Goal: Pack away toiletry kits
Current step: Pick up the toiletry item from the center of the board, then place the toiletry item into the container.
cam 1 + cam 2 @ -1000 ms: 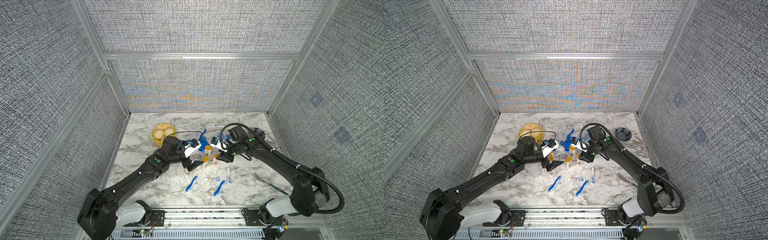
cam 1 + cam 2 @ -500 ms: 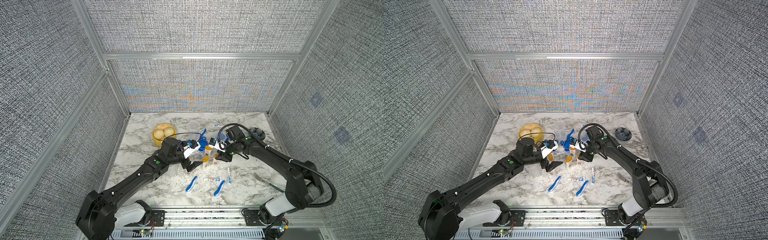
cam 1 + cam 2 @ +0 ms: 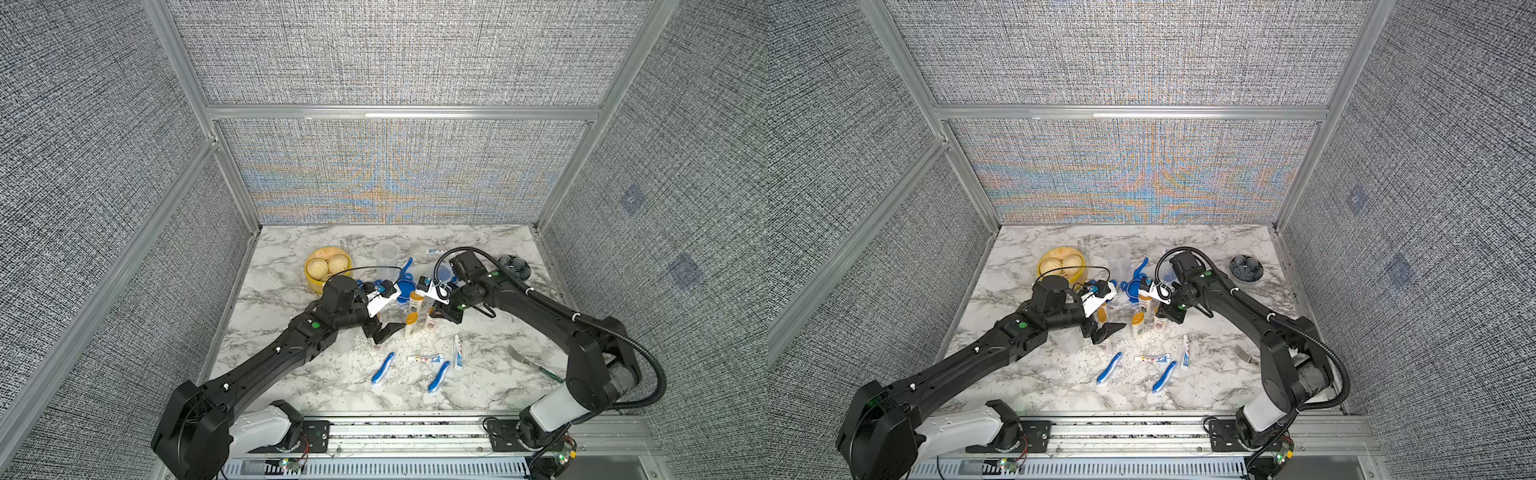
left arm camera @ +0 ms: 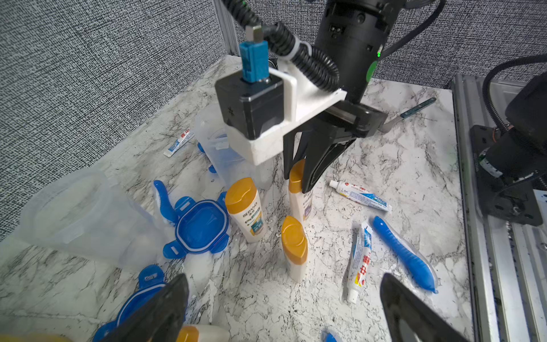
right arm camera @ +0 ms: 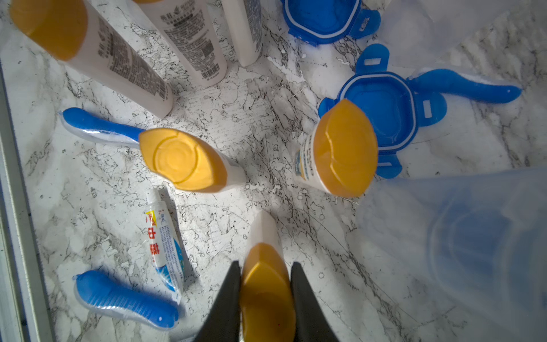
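Right wrist view, my right tool (image 5: pixel 265 266) clenched on the orange cap of a bottle (image 5: pixel 263 231) standing on the table (image 5: pixel 251 124), left tool (image 4: pixel 282 279) released, spread wide, a second bottle (image 4: pixel 294 251) just beyond it.

Landmark: lid (image 3: pixel 405 290), mid tabletop (image 3: pixel 490 399). Bottle (image 3: pixel 432 324) stands just right-front of it, two more close beside. Jar (image 3: pixel 386 253) behind it. Steamer (image 3: pixel 328 268) left and slightly behind; bowl (image 3: pixel 519 268) far right. Toothbrushes (image 3: pixel 383 368) and tubes (image 3: pixel 458 353) lie well in front; fork (image 3: pixel 524 360) front-right.
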`<state>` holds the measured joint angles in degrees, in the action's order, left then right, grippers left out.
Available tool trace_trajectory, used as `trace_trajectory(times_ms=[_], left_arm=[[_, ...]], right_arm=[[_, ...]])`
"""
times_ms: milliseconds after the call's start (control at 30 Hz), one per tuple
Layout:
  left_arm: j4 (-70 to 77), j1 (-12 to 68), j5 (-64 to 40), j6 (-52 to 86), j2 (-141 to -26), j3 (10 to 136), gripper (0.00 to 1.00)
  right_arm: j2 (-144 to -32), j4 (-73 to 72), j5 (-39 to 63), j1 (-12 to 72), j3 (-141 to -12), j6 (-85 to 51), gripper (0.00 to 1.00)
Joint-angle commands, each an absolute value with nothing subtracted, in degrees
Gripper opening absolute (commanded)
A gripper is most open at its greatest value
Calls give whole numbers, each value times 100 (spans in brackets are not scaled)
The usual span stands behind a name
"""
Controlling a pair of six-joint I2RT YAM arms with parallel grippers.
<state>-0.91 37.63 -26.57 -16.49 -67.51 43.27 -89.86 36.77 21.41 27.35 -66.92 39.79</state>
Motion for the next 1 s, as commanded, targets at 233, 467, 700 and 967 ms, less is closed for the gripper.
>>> trace_trajectory(times_ms=[233, 467, 700, 967], left_arm=[[322, 3762, -2619, -1356, -7016, 4499, 98], [718, 3762, -2686, -674, -7119, 4592, 98], [739, 3772, -2340, -192, -7038, 4534, 92], [1272, 3809, -2326, -25, -7372, 4389, 90]], right_arm=[[-7864, 4240, 2642, 2749, -7045, 3656, 7], [-7326, 4796, 2114, 2777, -7944, 2937, 7], [-7695, 5167, 1556, 2413, -9005, 2563, 7], [-8580, 5162, 1538, 2019, -9736, 2380, 6]])
